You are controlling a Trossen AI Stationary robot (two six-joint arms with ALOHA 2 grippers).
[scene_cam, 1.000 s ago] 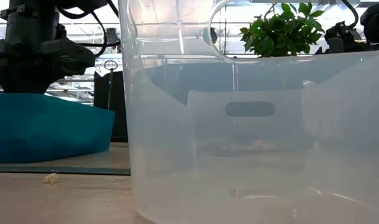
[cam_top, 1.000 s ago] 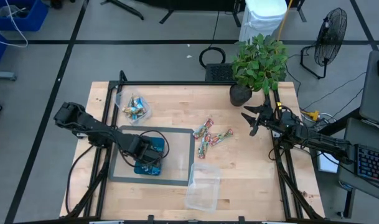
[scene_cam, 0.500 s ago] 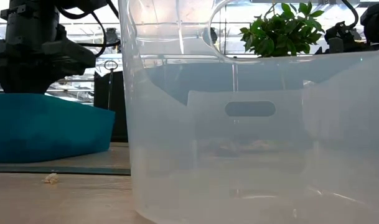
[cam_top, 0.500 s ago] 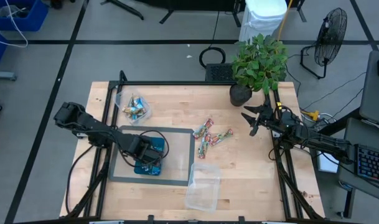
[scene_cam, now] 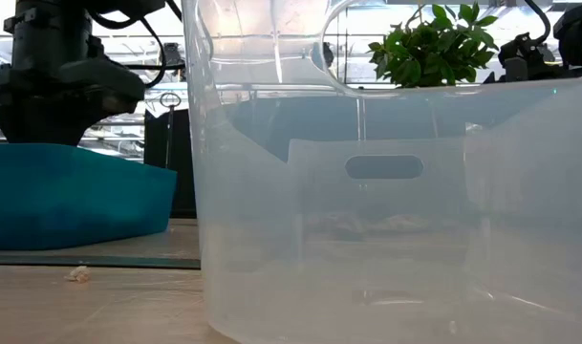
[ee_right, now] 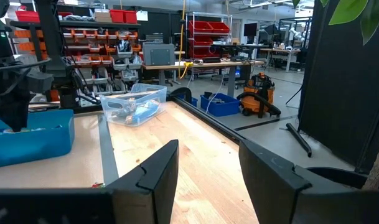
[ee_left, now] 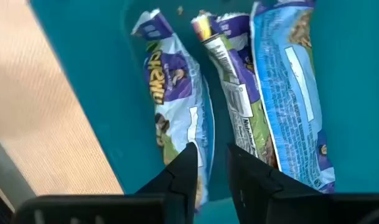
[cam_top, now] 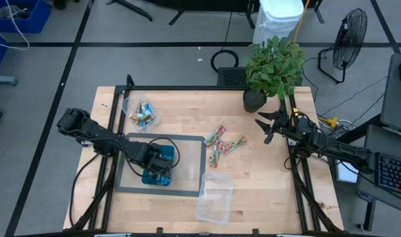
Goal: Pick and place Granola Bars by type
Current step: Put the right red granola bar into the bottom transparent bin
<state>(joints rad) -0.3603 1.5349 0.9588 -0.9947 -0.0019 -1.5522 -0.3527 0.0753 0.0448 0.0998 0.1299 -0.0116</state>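
Granola bars with blue wrappers (ee_left: 239, 93) lie side by side in the teal tray (cam_top: 162, 166), three of them showing in the left wrist view, right under the left gripper (ee_left: 211, 171). Its fingers are narrowly parted and empty, their tips just above the gap between two bars. In the high view this gripper (cam_top: 155, 163) hangs over the tray, which sits on a grey mat (cam_top: 187, 168) at the left half of the wooden table (cam_top: 266, 191).

An empty clear tub (cam_top: 214, 195) stands at the near edge of the table, just beside the mat's right corner. In the low view it (scene_cam: 386, 191) fills most of the picture and hides nearly everything behind it; the tray (scene_cam: 71, 196) shows to its left with the dark left arm above.

Red-green bars (cam_top: 223, 143) lie loose on the bare wood past the tub, near the middle of the table, between the mat and the right gripper.

A second clear tub (cam_top: 141, 113) sits near the far left corner, with silver-tan and teal bars (cam_top: 142, 115) inside it.

Off to the far right, the right gripper (cam_top: 266, 125) waits above the table edge, fingers partly open and holding nothing. A potted plant (cam_top: 274, 66) stands just behind it at the far right corner.
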